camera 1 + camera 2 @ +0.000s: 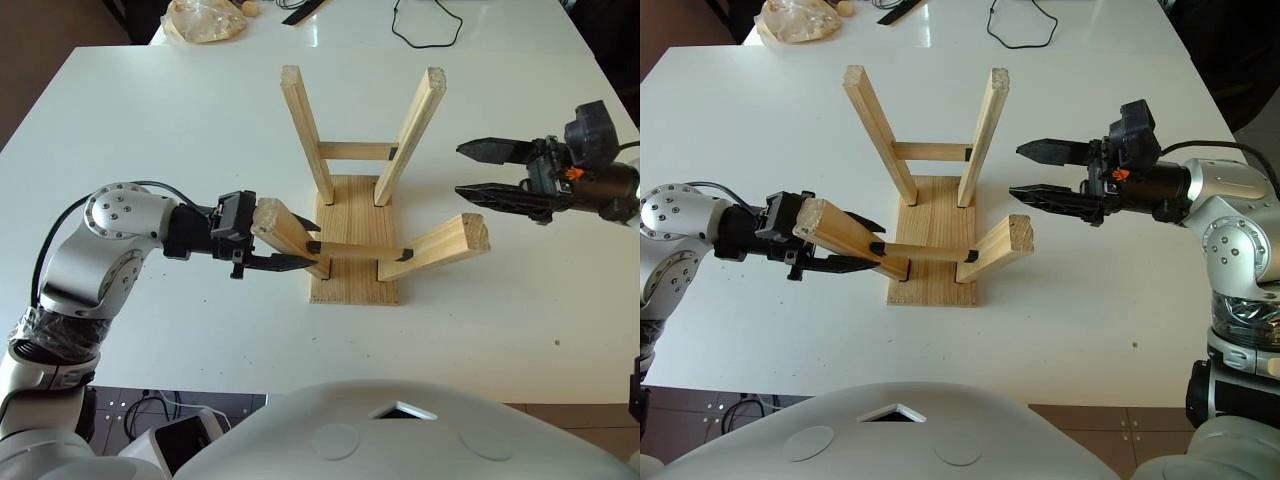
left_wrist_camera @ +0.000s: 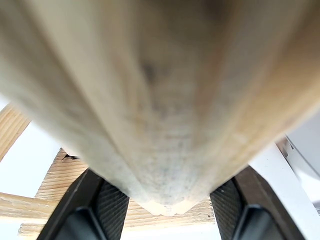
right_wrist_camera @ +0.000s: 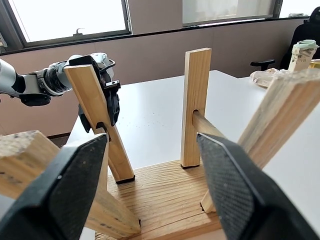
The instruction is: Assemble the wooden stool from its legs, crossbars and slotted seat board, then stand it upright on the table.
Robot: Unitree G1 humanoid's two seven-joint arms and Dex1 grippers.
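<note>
left gripper [image 1: 876, 248] clamps near-left leg [image 1: 843, 232]; left wrist view shows pads [image 2: 112, 209] flanking it. stool [image 1: 933, 152] sits upside down on table [image 1: 1090, 300], seat board [image 1: 932, 288] flat, legs splayed up. right gripper [image 1: 1016, 170] spread wide, near, not touching.

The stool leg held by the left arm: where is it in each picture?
Left eye view: held leg, left of centre, tilted.
Right eye view: held leg, left of centre.
Left wrist view: held leg looming close between the jaws.
Right wrist view: held leg, tilted, across the seat board.
Shared landmark: seat board.
</note>
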